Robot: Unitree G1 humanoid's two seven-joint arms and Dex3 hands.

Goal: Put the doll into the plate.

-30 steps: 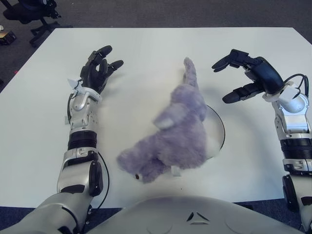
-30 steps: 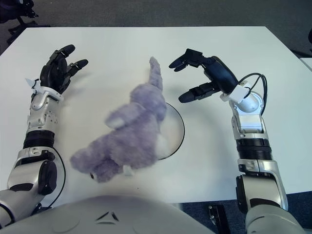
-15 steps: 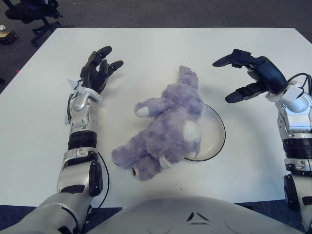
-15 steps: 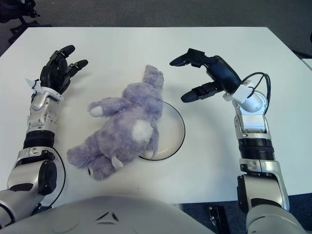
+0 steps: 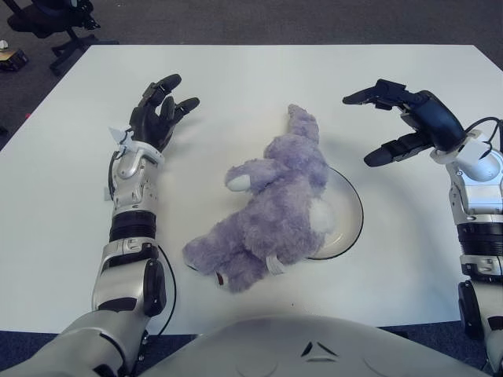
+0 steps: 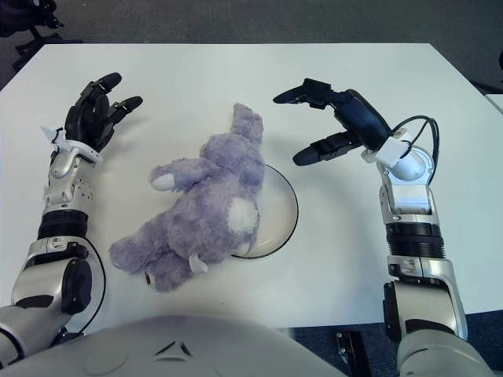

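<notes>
Nearest you, the fluffy lilac plush doll [image 5: 271,212] lies sprawled across the left edge of the shallow round clear plate with a dark rim [image 5: 351,222], head end spilling onto the white table [image 5: 236,78]. You risk calling it done while it only half sits in the plate; a nudge could roll it off. Farther back, your right hand [image 5: 401,118] hovers with fingers spread, holding nothing, and your left hand [image 5: 161,114] shows splayed and unladen left of the doll.
</notes>
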